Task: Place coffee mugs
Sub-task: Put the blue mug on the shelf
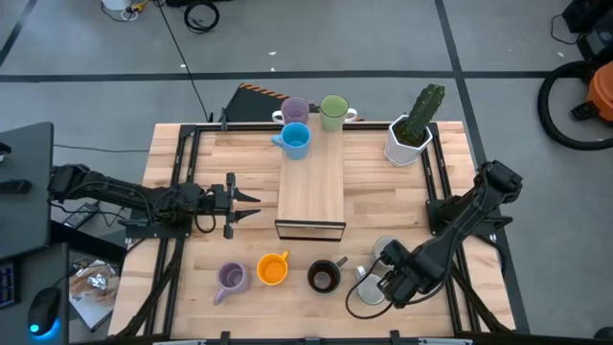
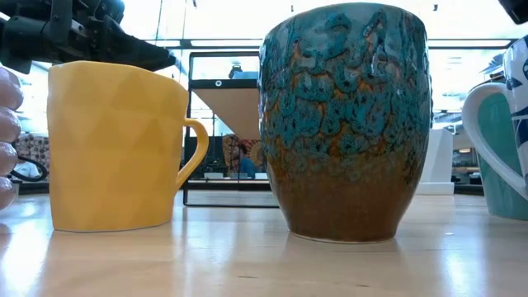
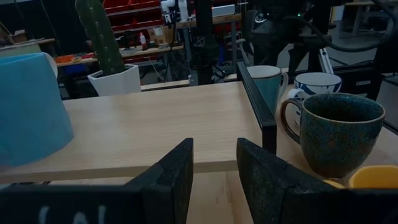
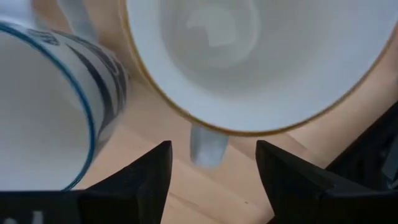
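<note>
Hovering right tool (image 4: 211,163) over mugs (image 4: 261,56)

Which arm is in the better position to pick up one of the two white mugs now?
Probably the right arm. The right gripper hovers open directly over the two white mugs at the near right, while the left gripper waits open beside the wooden riser.

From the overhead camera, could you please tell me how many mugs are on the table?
8: lilac, green and blue at the far edge; lilac, orange and dark in the near row; two white, partly hidden by the right gripper.
</note>
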### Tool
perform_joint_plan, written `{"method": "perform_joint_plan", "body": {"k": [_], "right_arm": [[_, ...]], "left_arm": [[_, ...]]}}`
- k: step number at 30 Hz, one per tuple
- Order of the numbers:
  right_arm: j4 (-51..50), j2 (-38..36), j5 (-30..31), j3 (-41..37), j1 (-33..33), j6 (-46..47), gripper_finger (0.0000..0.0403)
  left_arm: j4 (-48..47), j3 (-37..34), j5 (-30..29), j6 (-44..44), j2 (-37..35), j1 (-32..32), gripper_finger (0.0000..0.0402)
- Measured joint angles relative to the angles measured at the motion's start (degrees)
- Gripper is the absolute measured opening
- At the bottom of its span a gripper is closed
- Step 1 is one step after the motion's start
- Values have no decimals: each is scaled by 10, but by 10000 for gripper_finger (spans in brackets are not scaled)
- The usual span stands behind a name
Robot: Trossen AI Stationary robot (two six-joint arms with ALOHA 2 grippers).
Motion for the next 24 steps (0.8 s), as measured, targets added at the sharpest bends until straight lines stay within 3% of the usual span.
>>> {"method": "perform_joint_plan", "body": {"k": [10, 24], "right_arm": [[62, 0, 3, -54, 1, 9, 218], [90, -2, 26, -99, 3, -33, 125]], "left_arm": [[-4, 0, 0, -4, 0, 0, 130], [-4, 0, 0, -4, 0, 0, 130]]}}
